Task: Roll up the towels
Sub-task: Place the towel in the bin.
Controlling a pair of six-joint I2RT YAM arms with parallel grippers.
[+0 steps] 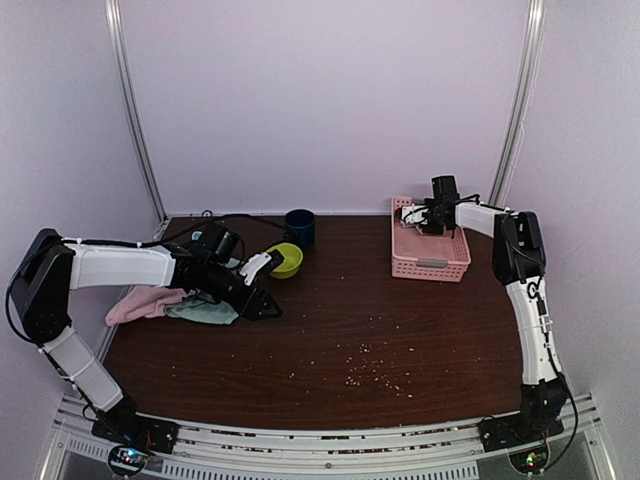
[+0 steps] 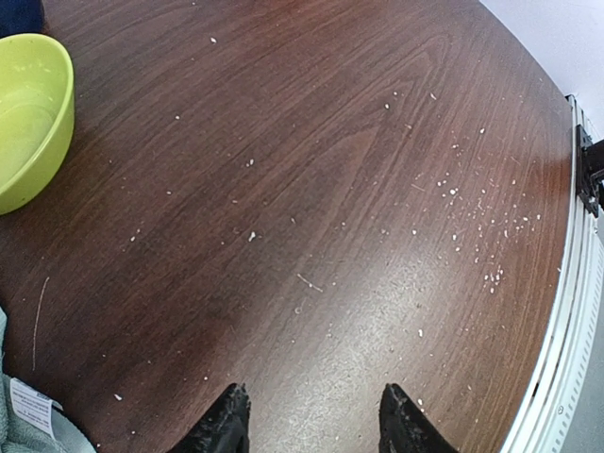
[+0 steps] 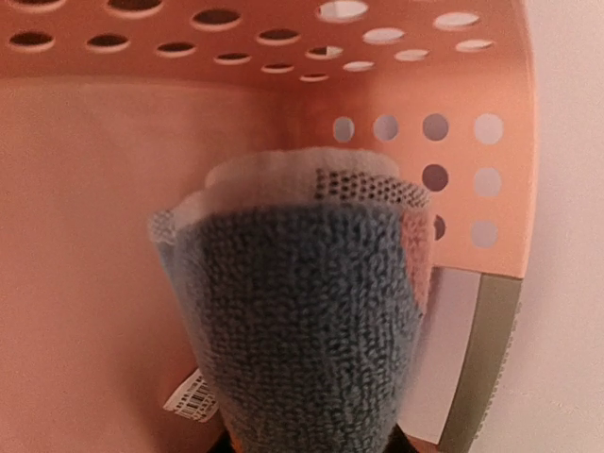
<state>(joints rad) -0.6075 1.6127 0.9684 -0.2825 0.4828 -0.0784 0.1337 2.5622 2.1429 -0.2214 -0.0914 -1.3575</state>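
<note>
two arms stand at the near edge of a dark brown tabletop (image 1: 400, 330) with a fine wood grain and a dull sheen. pale crumbs (image 1: 365, 375) speckle it from the middle toward the ribbed metal rail (image 1: 330, 445) at the near edge. plain lilac walls (image 1: 330, 100) close the space on three sides, and slim metal poles (image 1: 135, 110) rise at the far corners.

at the left edge we see two soft, limp cloths lying in a heap under the left arm: a pink towel (image 1: 140, 303) and, touching it on the right, a mint green towel (image 1: 205, 312) with a white label (image 2: 33, 406) sewn to its looped pile. the left hand (image 2: 316, 415) hangs released over bare wood just right of them, its black fingers spread with nothing between. a smooth, round lime-green bowl (image 2: 28, 113) sits just beyond it, and a dark blue cup (image 1: 299, 228) stands behind the bowl.

at the far right sits a pink plastic basket (image 1: 430, 262), rectangular, its walls pierced with rows of round holes. the right hand (image 1: 437, 215) reaches down into it, clenched on a blue towel (image 3: 302, 321) of coarse terry, rolled into a thick bundle with an orange-pink patch on one side. the roll is inside the basket, near a corner.
</note>
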